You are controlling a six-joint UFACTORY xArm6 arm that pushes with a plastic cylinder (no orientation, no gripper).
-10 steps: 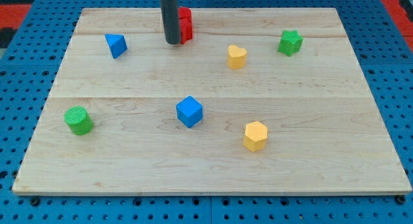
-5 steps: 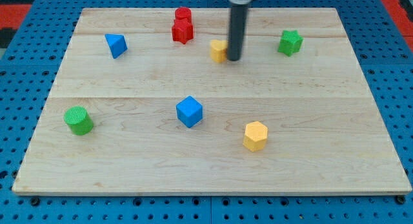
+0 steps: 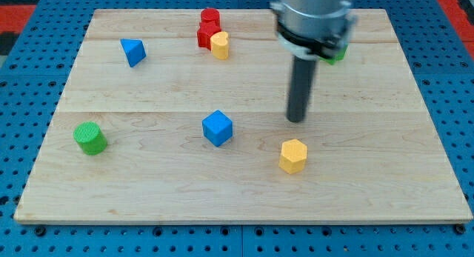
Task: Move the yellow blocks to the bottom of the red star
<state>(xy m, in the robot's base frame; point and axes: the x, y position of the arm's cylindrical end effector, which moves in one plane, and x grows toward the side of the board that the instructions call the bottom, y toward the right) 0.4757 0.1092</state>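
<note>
Right now, in the camera view, the wooden surface (image 3: 148, 198) lies on a blue board with holes (image 3: 22, 235). The arm has no fingers to open or close, only a dark rod. My tip (image 3: 296, 120) touches down on bare wood right of the view's middle. It stands just above the yellow hexagon block (image 3: 293, 155) and apart from it. The blue cube (image 3: 218, 128) sits to the tip's left. Near the view's top, the other yellow block (image 3: 219, 45) touches the right side of the red star (image 3: 207, 35). A red round block (image 3: 210, 16) sits right behind the star. The blue triangle block (image 3: 133, 52) is at the upper left, the green cylinder (image 3: 90, 138) at the left. A green block (image 3: 337, 53) peeks out behind the arm.
</note>
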